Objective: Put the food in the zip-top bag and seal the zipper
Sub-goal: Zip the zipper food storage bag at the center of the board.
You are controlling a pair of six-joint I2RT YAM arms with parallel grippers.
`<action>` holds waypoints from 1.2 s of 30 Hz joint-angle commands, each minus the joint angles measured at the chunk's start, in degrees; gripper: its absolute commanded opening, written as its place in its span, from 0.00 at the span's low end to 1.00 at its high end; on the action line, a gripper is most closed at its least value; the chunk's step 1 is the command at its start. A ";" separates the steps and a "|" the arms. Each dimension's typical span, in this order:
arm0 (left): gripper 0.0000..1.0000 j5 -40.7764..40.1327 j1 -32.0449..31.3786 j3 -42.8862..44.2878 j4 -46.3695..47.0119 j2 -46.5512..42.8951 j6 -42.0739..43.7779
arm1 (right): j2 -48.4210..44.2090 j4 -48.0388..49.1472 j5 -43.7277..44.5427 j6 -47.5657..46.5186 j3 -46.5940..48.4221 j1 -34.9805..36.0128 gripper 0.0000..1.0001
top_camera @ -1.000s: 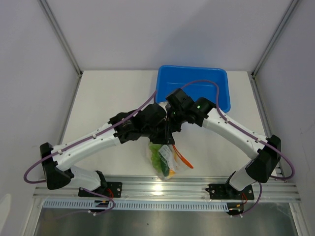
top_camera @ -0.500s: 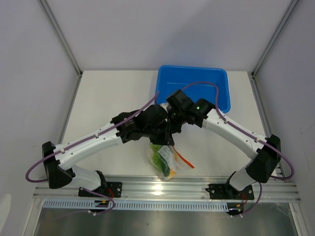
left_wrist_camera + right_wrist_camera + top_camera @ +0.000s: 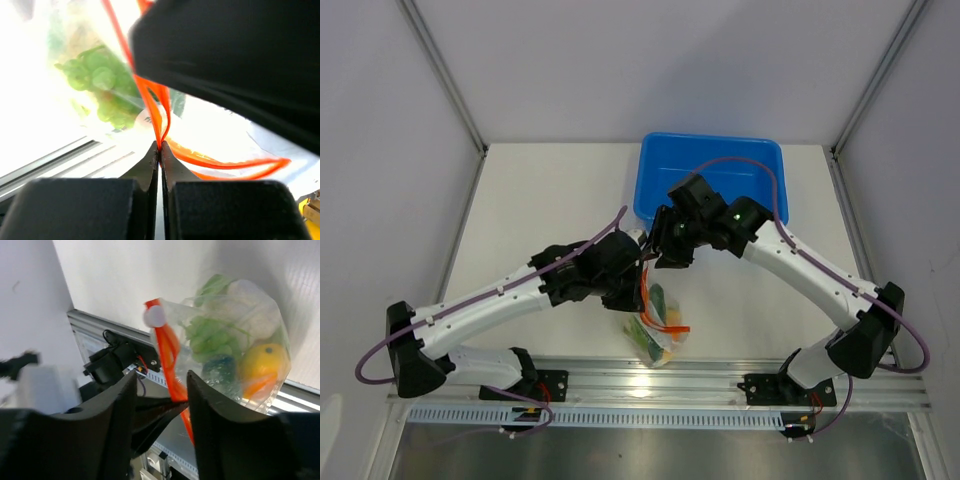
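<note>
The clear zip-top bag hangs near the table's front edge with the food inside. In the right wrist view the bag shows the orange-yellow mango, white cauliflower, green grape cluster and dark cucumber. My left gripper is shut on the orange-red zipper, pinching it at its fingertips. The grape cluster shows behind it. My right gripper is open, just above the left one. The zipper with its white slider runs between the right jaws, untouched.
The blue bin stands at the back right, just behind my right wrist. The aluminium rail runs along the table's near edge, right below the bag. Both arms cross close together over the table's middle.
My left gripper has drawn back toward the near left with the zipper in it. The right gripper has shifted slightly upward. The bag now hangs more bunched.
</note>
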 commanded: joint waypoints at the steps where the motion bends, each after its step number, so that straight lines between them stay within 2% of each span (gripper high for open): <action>1: 0.00 -1.44 0.16 -2.17 -0.92 -3.32 0.33 | -2.83 0.40 -0.92 -2.94 3.52 0.11 0.50; 3: 0.01 -1.35 0.24 -2.79 0.13 -4.20 0.51 | -3.35 0.48 -0.92 -3.99 3.70 0.11 0.53; 4: 0.01 -1.17 0.16 -2.97 0.31 -4.55 0.59 | -3.62 0.40 -0.57 -4.52 3.88 0.11 0.63; 5: 0.01 -1.09 0.16 -3.49 0.57 -5.25 0.68 | -3.88 0.48 0.13 -5.31 3.88 0.11 0.99; 6: 0.00 -1.08 0.16 -3.50 0.57 -5.43 0.77 | -4.40 0.48 0.57 -6.28 4.05 0.11 1.00; 12: 0.00 -1.08 0.16 -4.99 1.72 -8.07 1.30 | -6.51 0.39 2.60 -17.26 2.83 -1.90 0.99; 13: 0.00 -1.08 0.16 -5.17 1.98 -8.33 1.38 | -7.65 2.48 1.64 -18.93 1.43 -2.43 0.99; 14: 0.01 -1.08 0.16 -5.60 2.15 -8.77 1.47 | -8.01 4.25 -3.94 -19.46 -1.80 -4.53 0.99; 17: 0.01 0.67 0.16 -6.31 2.94 -9.47 1.74 | -7.84 8.13 -11.88 -19.64 -5.52 -7.27 0.99; 23: 0.01 1.20 0.16 -7.71 3.21 -11.50 1.91 | -5.56 7.78 -12.52 -23.33 -3.95 -7.53 0.99; 25: 0.01 1.37 0.16 -8.24 3.56 -12.20 2.00 | -3.89 6.03 -12.69 -24.30 -1.41 -7.45 0.93; 26: 0.01 1.38 0.16 -8.42 3.74 -12.38 2.09 | -3.01 5.41 -13.04 -24.56 -0.70 -7.45 0.84; 28: 0.00 1.38 0.16 -8.68 3.83 -12.81 2.09 | -0.99 5.14 -15.31 -24.83 0.27 -7.45 0.75; 29: 0.00 1.38 0.16 -8.68 3.83 -12.82 2.09 | -0.55 5.23 -16.03 -24.66 0.45 -7.45 0.65; 36: 0.00 1.11 0.24 -8.95 3.83 -13.61 1.91 | 1.73 4.80 -16.91 -24.83 0.54 -4.20 0.57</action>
